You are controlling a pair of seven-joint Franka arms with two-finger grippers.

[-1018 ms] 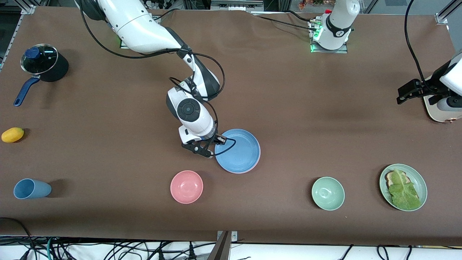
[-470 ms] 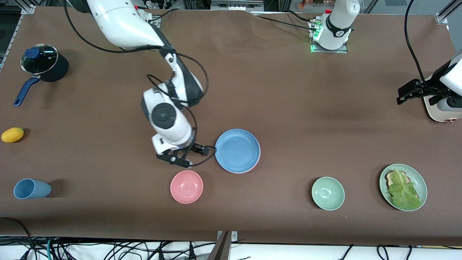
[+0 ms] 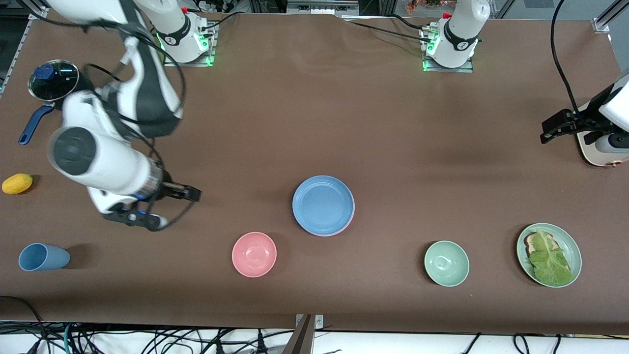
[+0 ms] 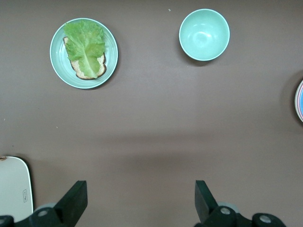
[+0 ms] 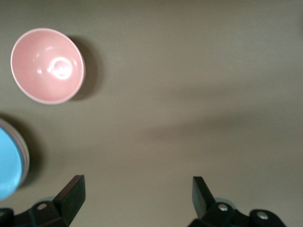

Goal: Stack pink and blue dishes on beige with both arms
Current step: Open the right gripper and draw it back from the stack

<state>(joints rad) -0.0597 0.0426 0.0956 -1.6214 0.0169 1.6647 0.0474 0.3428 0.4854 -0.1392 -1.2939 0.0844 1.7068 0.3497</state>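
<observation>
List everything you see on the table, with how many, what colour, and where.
Plate stack: blue on top, pink rim just under it, mid-table.
Pink bowl: one, nearer the camera than the stack.
Green bowl: one, toward the left arm's end.
Green plate: one, with lettuce on bread, beside the green bowl.
Blue cup: one, on its side, right arm's end.
Yellow fruit: one, same end.
Pot: one, black, glass lid, blue handle.
Right pincer: open, over bare table.
Left pincer: open, waiting at its end.
</observation>
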